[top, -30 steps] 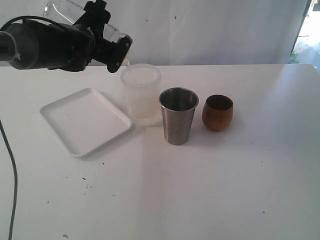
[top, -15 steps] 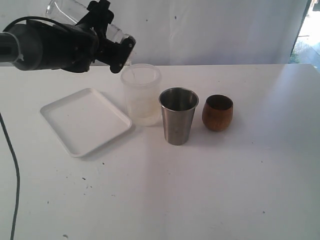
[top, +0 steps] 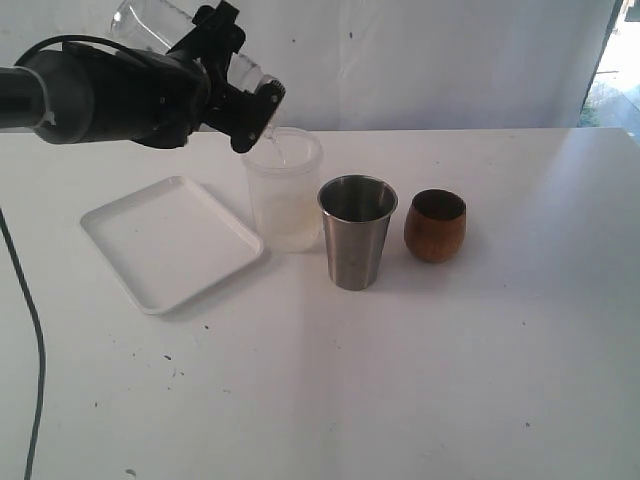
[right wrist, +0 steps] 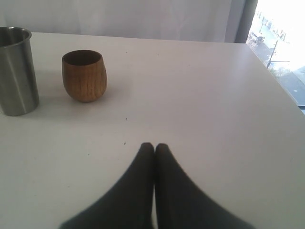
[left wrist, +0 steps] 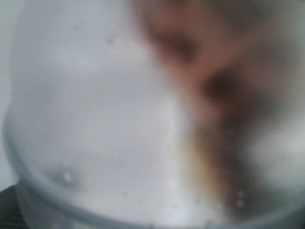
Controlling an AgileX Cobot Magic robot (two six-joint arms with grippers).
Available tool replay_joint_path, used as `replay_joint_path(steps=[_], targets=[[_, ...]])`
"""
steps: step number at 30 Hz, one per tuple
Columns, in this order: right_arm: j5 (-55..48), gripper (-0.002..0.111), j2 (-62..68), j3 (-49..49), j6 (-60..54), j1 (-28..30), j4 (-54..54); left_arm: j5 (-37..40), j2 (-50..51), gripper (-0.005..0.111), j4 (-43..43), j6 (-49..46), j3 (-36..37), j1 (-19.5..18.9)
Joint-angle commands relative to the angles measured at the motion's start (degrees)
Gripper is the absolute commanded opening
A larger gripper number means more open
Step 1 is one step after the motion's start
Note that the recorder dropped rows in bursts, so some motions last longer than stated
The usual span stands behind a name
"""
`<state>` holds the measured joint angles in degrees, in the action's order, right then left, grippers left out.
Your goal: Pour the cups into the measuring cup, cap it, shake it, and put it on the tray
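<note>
My left gripper (top: pixel 240 80) is shut on a clear cup (top: pixel 140 20). It holds it tipped, mouth down, over the frosted plastic cylinder (top: pixel 285 195), and a thin streak runs from the mouth into the cylinder. The left wrist view is a blur filled by the clear cup (left wrist: pixel 95 119). The steel tumbler (top: pixel 356 235) and the wooden cup (top: pixel 435 226) stand upright right of the cylinder. The white tray (top: pixel 170 240) lies empty to its left. My right gripper (right wrist: pixel 154 145) is shut and empty, well above the table, apart from the wooden cup (right wrist: pixel 84 76) and steel tumbler (right wrist: pixel 16 71).
The frosted cylinder stands between the tray's corner and the steel tumbler, close to both. A black cable (top: pixel 30 340) hangs down the left edge. The table's right edge (right wrist: pixel 286 95) runs beside a bright window.
My left gripper has carried the tipped clear cup a little to the right, so its mouth now sits more over the frosted cylinder. The other cups, tray and right gripper have not moved.
</note>
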<state>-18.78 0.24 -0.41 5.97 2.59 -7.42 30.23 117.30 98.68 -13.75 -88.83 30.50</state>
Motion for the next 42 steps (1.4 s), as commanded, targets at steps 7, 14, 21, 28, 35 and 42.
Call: replay_joint_path(steps=[7,14,21,28,35,42], targets=[[0.60,0.000,-0.24,0.41,0.31,-0.21,0.11,1.42,-1.22,0.000,1.26,-1.56,-0.58,0.11],[0.60,0.000,-0.24,0.41,0.31,-0.21,0.11,2.87,-1.22,0.000,1.26,-4.77,-0.58,0.50],[0.60,0.000,-0.24,0.41,0.31,-0.21,0.11,3.08,-1.22,0.000,1.26,-4.76,-0.58,0.60],[0.60,0.000,-0.24,0.41,0.31,-0.21,0.11,4.15,-1.22,0.000,1.26,-6.89,-0.58,0.60],[0.60,0.000,-0.24,0.41,0.31,-0.21,0.11,3.78,-1.22,0.000,1.26,-6.79,-0.58,1.08],[0.60,0.000,-0.24,0.41,0.31,-0.21,0.11,4.03,-1.22,0.000,1.26,-6.63,-0.58,1.05]])
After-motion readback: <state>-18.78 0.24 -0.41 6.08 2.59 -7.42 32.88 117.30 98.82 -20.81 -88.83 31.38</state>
